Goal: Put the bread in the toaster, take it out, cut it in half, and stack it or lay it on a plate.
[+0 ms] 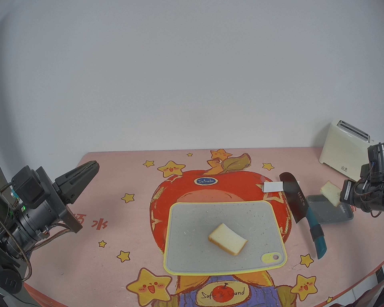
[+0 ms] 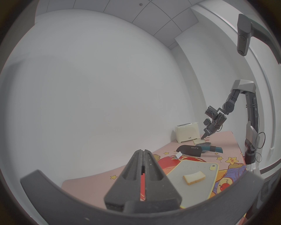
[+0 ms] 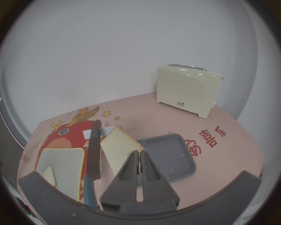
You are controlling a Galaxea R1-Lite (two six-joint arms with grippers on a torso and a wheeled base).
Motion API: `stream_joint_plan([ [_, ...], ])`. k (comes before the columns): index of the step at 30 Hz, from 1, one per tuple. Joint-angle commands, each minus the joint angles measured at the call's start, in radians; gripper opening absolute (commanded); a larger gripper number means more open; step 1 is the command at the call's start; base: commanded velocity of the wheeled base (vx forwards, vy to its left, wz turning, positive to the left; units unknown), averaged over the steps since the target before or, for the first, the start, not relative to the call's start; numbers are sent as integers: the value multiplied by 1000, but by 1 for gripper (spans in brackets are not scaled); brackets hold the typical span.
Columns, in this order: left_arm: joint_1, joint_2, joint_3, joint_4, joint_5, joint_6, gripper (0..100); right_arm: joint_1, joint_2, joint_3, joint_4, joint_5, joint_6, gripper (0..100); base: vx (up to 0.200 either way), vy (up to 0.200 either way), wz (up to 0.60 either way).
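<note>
Head camera high above table (image 1: 120,180), wrist cameras low, all sharing toaster (image 1: 346,150)

Likely lab: bare wall (image 1: 192,72), panelled ceiling (image 2: 117,8)

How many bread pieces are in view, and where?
2. One pale bread piece lies on the grey yellow-rimmed cutting board; the other slice is pinched in the right tool at the grey rectangular tray's edge. The cream toaster's slots may hide more.

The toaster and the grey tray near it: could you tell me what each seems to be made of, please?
The toaster looks like cream plastic with a glossy finish: soft highlights sit on its top edge. The grey tray looks like matte plastic, dull with rounded moulded corners, though coated metal is possible.
</note>
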Motion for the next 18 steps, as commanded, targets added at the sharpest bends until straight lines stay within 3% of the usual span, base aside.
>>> stream_joint_plan([
  [1, 0, -5, 0, 0, -2, 0, 0, -8, 1, 21, 2, -4, 35, 0, 0, 0, 0],
  [18, 0, -5, 0, 0, -3, 1, 0, -10, -38, 95, -1, -18, 57, 0, 0, 0, 0],
])
